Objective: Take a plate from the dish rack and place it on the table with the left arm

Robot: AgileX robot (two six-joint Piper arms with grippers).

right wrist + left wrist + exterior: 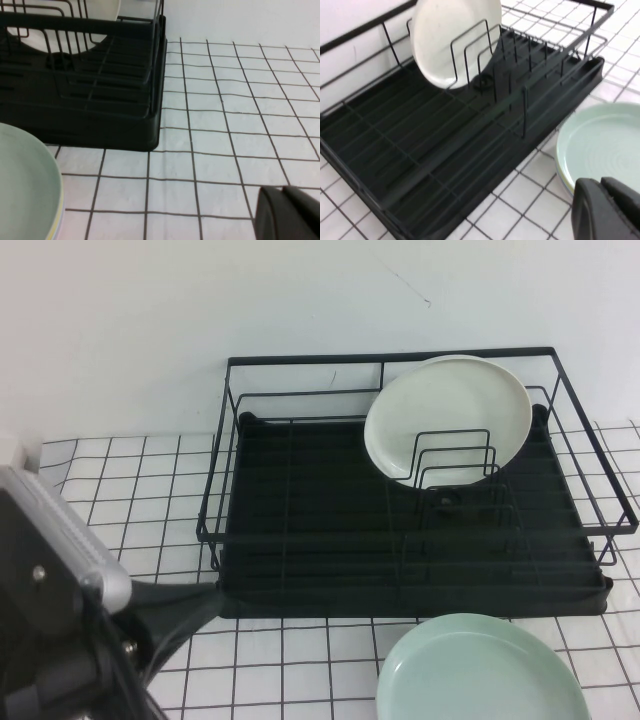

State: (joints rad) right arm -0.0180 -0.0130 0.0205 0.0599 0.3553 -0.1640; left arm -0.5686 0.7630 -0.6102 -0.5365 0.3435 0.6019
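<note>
The pale mint-green plate (480,672) lies flat on the table (300,660) in front of the dish rack's right half; it also shows in the left wrist view (605,145) and the right wrist view (22,185). A thin yellowish edge shows beneath it. The black wire dish rack (300,540) holds a cream-white plate (450,415) upright in its dividers. The left arm (60,570) is at the near left. My left gripper (602,182) is shut and empty, raised near the rack's front-left corner. My right gripper (283,189) is shut and empty, low over the cloth to the right of the rack.
A white wall stands right behind the rack. The rack's left half (290,490) holds nothing. Gridded cloth lies bare in front of the rack's left part (280,670) and to the right of the rack (240,100).
</note>
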